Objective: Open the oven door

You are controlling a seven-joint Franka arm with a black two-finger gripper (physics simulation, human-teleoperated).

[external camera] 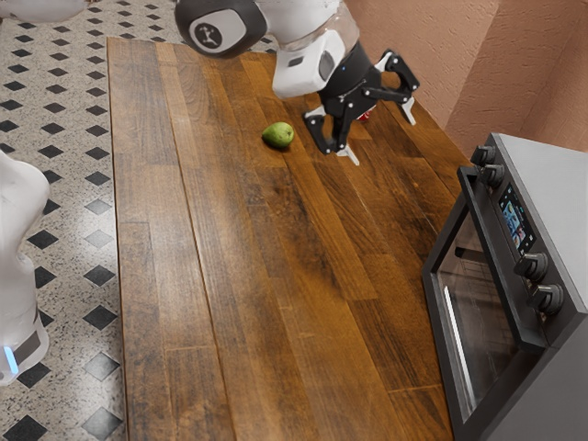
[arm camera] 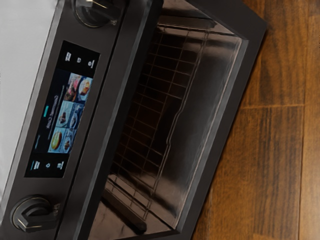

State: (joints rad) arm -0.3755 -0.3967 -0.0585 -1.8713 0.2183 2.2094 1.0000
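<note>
You have the oven door (external camera: pixel 480 322) shut, facing the exterior view's left, on the oven (external camera: pixel 551 170) at the table's (external camera: pixel 248 294) right. Your tool (external camera: pixel 379 134) hangs well apart from it, fingers spread wide, holding nothing. A green fruit (external camera: pixel 278 135) lies on the far part.

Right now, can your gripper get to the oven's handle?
Probably yes. My gripper is open, and I see nothing standing between it and the oven's handle. The green fruit sits on its other side.
</note>
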